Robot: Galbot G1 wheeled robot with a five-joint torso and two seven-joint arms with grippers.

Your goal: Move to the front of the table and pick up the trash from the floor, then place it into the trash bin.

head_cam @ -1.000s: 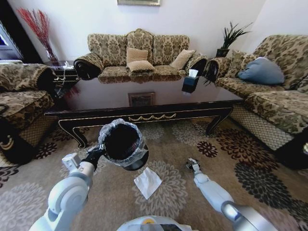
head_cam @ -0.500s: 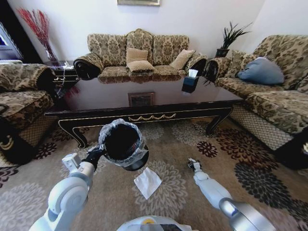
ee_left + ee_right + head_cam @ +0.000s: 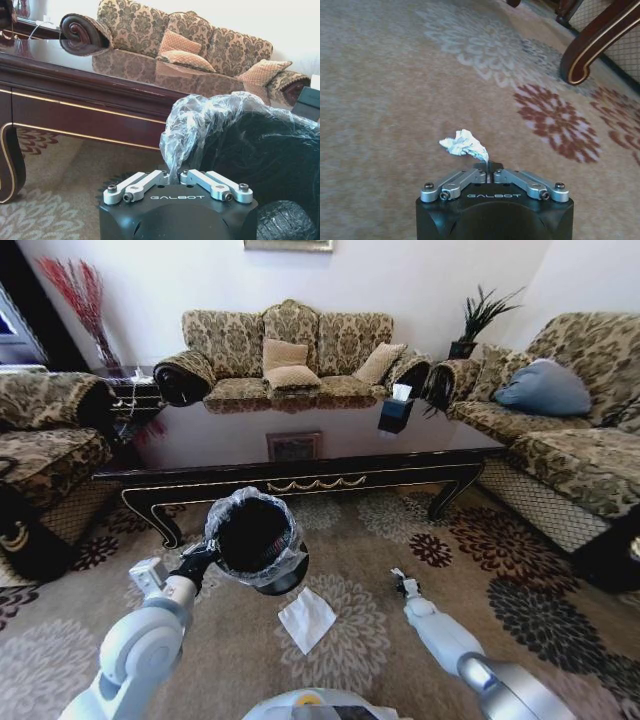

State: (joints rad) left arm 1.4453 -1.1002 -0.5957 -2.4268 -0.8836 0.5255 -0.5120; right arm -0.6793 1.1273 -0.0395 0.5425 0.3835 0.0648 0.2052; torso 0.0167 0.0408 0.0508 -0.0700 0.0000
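Your right gripper [image 3: 489,172] hangs low over the patterned carpet, near and right in the scene, with its jaws pressed together on a small crumpled white wrapper [image 3: 463,144], which juts out just past the jaw tips. Your left gripper [image 3: 177,181] has its jaws clamped on the crinkled clear plastic liner of the small round black trash bin [image 3: 254,538], holding the bin tilted off the floor, just in front of the long dark glossy coffee table with the gold scroll rail [image 3: 300,485]. The relation that matters: the bin's open mouth lies to the left of the right gripper and higher, so the wrapper must travel leftward and up. A flat white paper square [image 3: 306,618] lies on the carpet between them, near the bin.
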